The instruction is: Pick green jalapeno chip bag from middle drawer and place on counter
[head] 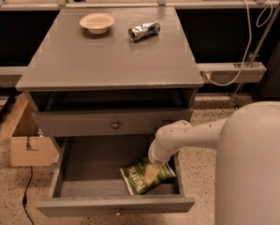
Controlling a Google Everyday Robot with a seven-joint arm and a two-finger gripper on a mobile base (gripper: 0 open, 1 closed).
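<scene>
Grey table (106,60) carries a bowl (97,22) and a silver can (144,30) near its back edge, while below it the open drawer (88,165) holds the green bag (135,180) at front right, pincer (152,172) down on the bag, its opening and hold not discernible.

Warm overhead light, claw (151,173) in shadowed drawer (90,165)

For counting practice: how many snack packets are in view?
1. The green jalapeno chip bag lies in the middle drawer beneath the gripper; the silver can lies on the counter. The arm may hide more.
</scene>
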